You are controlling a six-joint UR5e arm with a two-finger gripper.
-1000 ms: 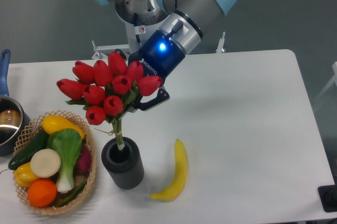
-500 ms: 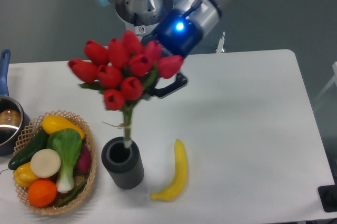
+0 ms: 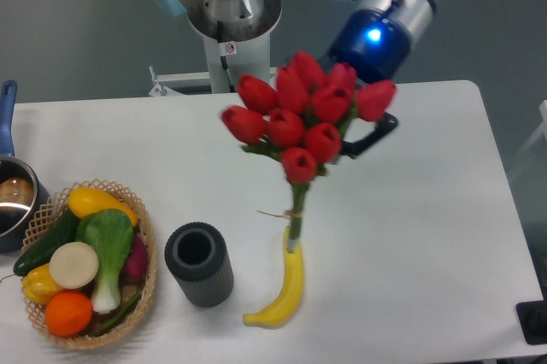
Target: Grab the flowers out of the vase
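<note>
Holding flowers [image 3: 303, 116] in tool [image 3: 363, 137], clear of vase [image 3: 199, 264]

Red flowers [image 3: 301, 120] lifted clear; vase [image 3: 199, 264] upright.

You've got glossy, plastic-looking red flowers [image 3: 303, 116] up here, a matt dark vase [image 3: 199, 264] with a ribbed side, a woven wicker basket [image 3: 145, 283], a smooth shiny banana [image 3: 285, 289], a polished metal pot [image 3: 12, 197], all on a smooth matt white table [image 3: 427, 210].
</note>
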